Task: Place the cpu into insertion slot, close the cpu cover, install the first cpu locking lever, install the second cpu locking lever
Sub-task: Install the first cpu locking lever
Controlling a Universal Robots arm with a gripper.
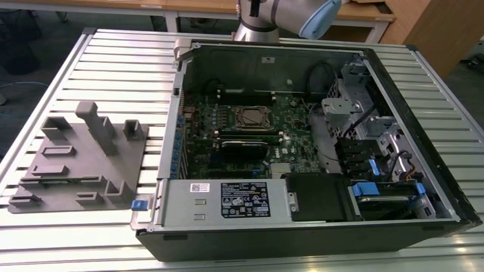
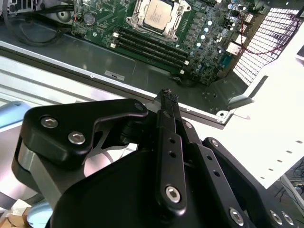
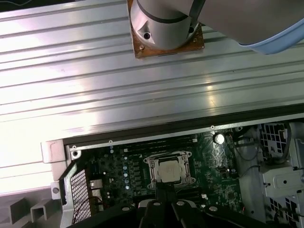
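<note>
Cpu (image 2: 156,13), silvery square, apparently seated under cpu cover (image 2: 136,17).

Even, bright overhead light. The ribbed metal table (image 3: 95,71) glares white at the left of the first wrist view, and the second wrist view's right side blows out. The computer case (image 1: 302,238) interior sits in shadow. The gripper (image 2: 167,97) looks sharp and in focus.

Grey fixture block (image 1: 83,161) beside computer case (image 1: 302,226)
</note>
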